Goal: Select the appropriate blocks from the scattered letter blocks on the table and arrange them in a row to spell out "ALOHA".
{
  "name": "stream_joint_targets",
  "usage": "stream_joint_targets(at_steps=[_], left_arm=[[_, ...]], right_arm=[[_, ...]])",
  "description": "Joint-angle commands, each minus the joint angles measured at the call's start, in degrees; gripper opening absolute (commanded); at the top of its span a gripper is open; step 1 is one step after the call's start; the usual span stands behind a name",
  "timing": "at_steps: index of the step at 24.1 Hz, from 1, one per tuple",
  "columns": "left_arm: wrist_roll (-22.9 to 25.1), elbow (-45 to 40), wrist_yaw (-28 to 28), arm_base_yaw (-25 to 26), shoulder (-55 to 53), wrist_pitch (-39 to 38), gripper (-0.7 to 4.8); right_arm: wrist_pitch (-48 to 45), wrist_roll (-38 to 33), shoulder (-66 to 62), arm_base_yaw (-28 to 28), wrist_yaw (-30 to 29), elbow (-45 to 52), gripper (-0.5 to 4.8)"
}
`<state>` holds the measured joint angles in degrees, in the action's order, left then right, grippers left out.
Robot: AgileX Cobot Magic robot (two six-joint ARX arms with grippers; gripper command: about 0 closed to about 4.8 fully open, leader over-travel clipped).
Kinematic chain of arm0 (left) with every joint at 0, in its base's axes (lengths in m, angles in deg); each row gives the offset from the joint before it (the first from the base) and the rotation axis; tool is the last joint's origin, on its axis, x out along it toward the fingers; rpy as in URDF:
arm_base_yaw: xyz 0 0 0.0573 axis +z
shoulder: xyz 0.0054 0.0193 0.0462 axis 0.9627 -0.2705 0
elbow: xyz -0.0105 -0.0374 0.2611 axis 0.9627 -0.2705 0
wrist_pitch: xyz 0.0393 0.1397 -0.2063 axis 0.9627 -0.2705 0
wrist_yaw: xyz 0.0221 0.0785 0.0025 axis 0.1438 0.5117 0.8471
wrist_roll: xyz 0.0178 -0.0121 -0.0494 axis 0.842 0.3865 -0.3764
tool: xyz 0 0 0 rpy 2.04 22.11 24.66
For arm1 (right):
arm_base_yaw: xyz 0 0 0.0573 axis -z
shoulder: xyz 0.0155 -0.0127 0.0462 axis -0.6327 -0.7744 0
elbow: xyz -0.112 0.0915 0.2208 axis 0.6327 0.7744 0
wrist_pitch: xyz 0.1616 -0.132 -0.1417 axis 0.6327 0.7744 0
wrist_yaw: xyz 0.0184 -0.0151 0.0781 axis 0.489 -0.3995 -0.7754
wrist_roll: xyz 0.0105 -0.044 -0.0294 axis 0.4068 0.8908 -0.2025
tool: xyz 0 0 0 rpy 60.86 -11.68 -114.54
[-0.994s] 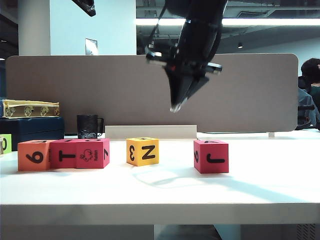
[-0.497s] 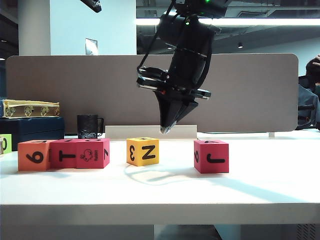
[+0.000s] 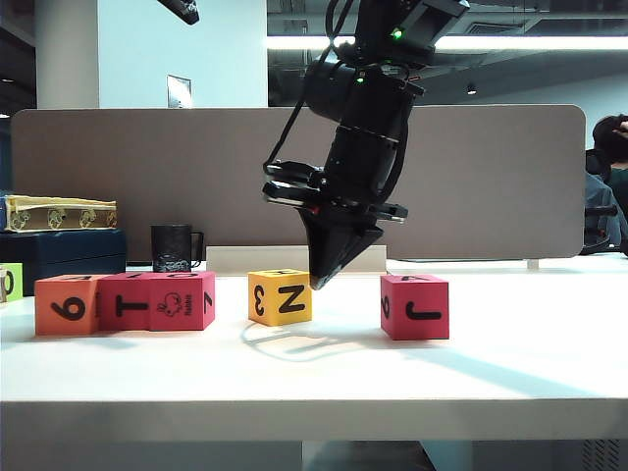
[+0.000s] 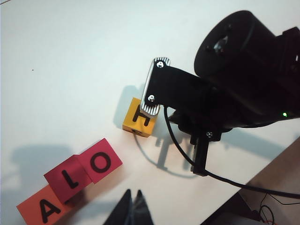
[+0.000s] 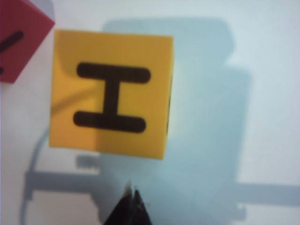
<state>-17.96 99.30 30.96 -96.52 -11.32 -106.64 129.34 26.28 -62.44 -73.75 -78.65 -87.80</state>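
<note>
Right tool (image 3: 319, 283) is closed, holding nothing, tip pointing down just beside the yellow block (image 3: 280, 296), at its upper right edge in the exterior view; contact can't be confirmed. In the right wrist view the closed fingertips (image 5: 131, 199) sit just off one side of the yellow block (image 5: 111, 93), whose top face shows H. In the left wrist view the right tool's finger (image 4: 153, 87) overlaps the far edge of that H face (image 4: 139, 123).

Left tool (image 4: 132, 206) is closed too and empty, hanging above the table (image 3: 510, 363) near the started row; it is barely in the exterior view, only a dark bit of arm at top left.

Row at the left of the table: orange block (image 3: 67, 304), then two magenta blocks (image 3: 126, 301) and (image 3: 183, 300), touching side by side. From above their tops read A (image 4: 41, 210), L (image 4: 69, 179), O (image 4: 99, 161). Front faces toward the exterior camera show 6, T and a small rabbit picture.

Yellow block stands alone mid-table, apart from the row, front face showing N. A third magenta block (image 3: 414, 306) sits further right, well apart, front face showing J.

Lime-green cube (image 3: 9, 281) is cut by the left frame edge. A dark mug (image 3: 174, 247) and a patterned box (image 3: 59, 213) stand behind the row
</note>
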Motion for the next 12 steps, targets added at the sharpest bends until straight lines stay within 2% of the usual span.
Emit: stream_joint_targets(at_steps=[1,7,12], left_arm=[[0.20,0.09,-0.22,-0.02,0.42,0.44,-0.06],[0.20,0.09,-0.22,-0.02,0.42,0.39,-0.06],[0.22,0.09,-0.22,-0.02,0.42,0.42,-0.06]], right_arm=[[-4.15,-0.13,-0.17,-0.13,-0.28,-0.31,-0.05],[-7.50,-0.52,-2.95,-0.07,0.24,-0.31,-0.05],[-11.67,-0.48,-3.61,0.00,3.39,-0.31,-0.05]])
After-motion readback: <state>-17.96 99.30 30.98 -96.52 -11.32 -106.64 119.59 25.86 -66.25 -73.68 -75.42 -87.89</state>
